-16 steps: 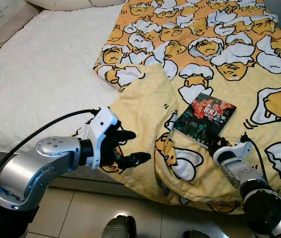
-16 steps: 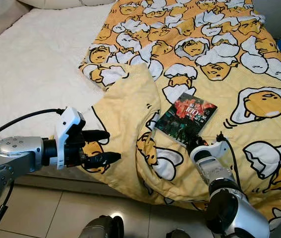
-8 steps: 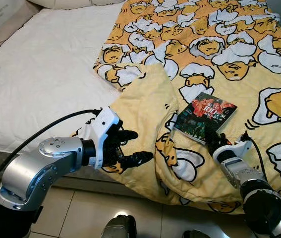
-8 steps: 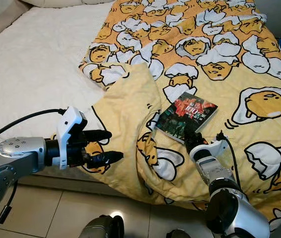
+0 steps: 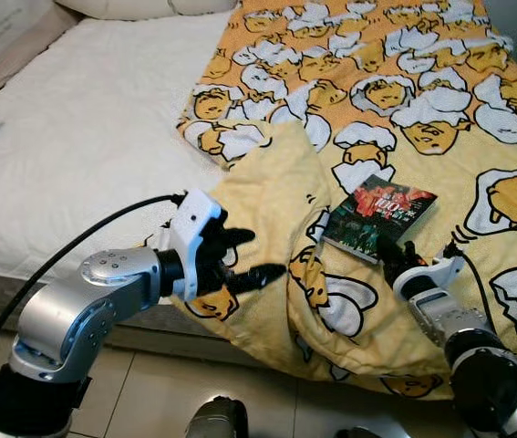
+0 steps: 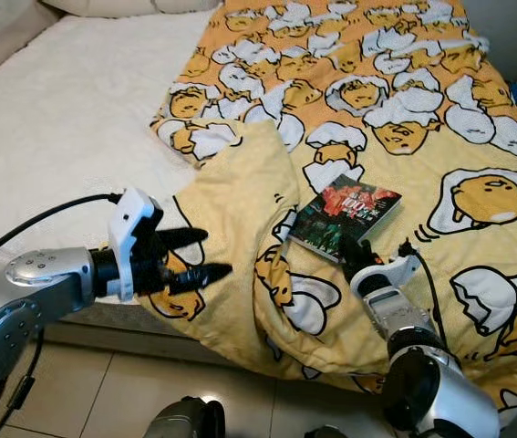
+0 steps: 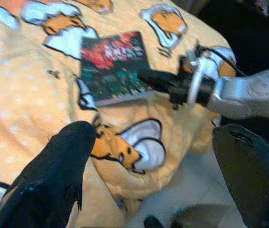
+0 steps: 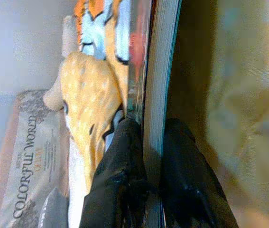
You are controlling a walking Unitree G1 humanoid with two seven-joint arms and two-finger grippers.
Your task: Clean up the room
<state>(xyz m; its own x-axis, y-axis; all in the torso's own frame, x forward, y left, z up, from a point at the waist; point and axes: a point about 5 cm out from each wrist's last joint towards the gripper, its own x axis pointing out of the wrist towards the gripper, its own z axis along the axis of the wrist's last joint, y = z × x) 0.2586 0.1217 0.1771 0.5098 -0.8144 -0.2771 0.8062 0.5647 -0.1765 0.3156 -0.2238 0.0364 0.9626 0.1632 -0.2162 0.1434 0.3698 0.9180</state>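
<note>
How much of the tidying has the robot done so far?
Not much looks done yet: the blanket lies rumpled, one corner folded back, on the bed. In hand: the right pincer has closed on the near edge of the book, which lies on the blanket. The left pincer hovers open at the blanket's edge. Left: moving the book, straightening the blanket.

The book's (image 5: 380,217) near corner is hidden by the right end effector (image 5: 391,258).

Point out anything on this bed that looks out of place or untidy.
A book lies loose on the egg-print duvet, where the right gripper has closed its fingers on the book's near edge. The duvet's corner is folded back, yellow egg-print side up, bunched at the bed's edge by the open left gripper, leaving the white mattress bare.
</note>
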